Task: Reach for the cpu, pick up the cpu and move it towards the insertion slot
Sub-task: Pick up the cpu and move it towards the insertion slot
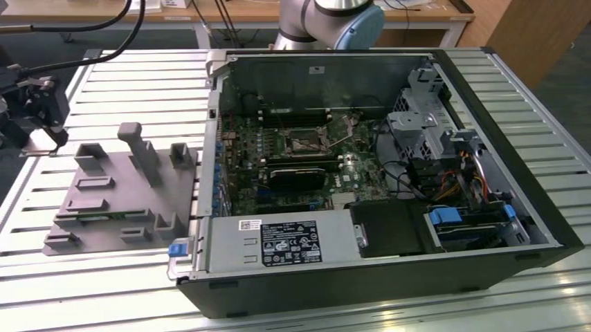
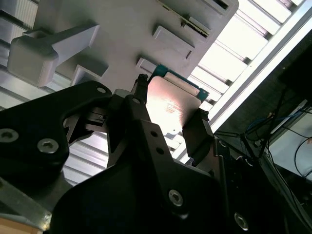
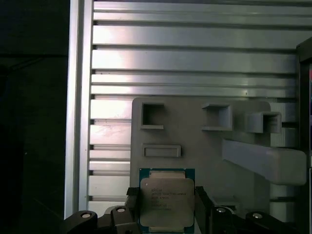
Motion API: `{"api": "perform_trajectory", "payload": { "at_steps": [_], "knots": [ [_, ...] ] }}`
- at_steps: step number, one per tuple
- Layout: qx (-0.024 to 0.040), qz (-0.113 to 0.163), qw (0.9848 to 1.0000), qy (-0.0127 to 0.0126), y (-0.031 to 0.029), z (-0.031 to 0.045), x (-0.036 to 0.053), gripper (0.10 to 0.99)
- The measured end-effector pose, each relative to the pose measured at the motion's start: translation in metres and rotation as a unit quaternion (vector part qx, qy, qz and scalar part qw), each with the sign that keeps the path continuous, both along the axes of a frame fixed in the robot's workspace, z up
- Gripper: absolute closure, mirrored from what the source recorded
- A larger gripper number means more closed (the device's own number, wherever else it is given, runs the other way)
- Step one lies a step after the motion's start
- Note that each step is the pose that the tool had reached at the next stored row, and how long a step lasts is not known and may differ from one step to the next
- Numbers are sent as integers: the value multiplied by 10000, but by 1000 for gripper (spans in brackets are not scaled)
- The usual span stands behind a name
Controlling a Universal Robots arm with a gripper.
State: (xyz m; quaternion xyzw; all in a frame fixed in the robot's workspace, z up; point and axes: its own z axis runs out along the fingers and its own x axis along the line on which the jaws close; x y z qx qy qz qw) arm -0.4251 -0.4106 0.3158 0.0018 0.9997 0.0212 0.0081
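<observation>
**Two fingers clamped on the cpu, socket far across the table**

Both wrist views tell the same story: the gripper [image 3: 166,204] is pinching the cpu [image 3: 166,187]. One dark finger presses each of two opposite edges, and the fingers [image 3: 132,209] close only as far as the chip allows. The pale metal lid squarely faces the first wrist camera, with the green rim peeking out around it. In the second wrist view the chip hangs flat between the jaws near one edge of the gray tray [image 2: 122,53], with the slatted aluminium table [image 2: 234,48] bright behind it. It looks held clear of the tray, not seated in a pocket, though whether anything touches underneath is hidden.

Now the relation that matters. In the exterior view the tray [image 1: 120,200] lies on the table toward the exterior view's left. The insertion slot [image 1: 302,142], a dark square in a shiny frame, sits on the motherboard [image 1: 277,166] inside the open computer case [image 1: 369,277]. That puts it well apart from the tray, toward the exterior view's right and beyond the case's near wall. So I judge the chip to be grasped, with the whole crossing to the socket left to make.
</observation>
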Motion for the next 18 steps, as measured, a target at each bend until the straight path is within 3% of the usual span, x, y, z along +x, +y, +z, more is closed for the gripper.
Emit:
{"api": "perform_trajectory", "payload": {
  "at_steps": [9, 18],
  "knots": [
    [0, 0, 10000, 0, 0, 126, 0, 545],
    [0, 0, 10000, 0, 6, 373, 0, 545]
  ]
}}
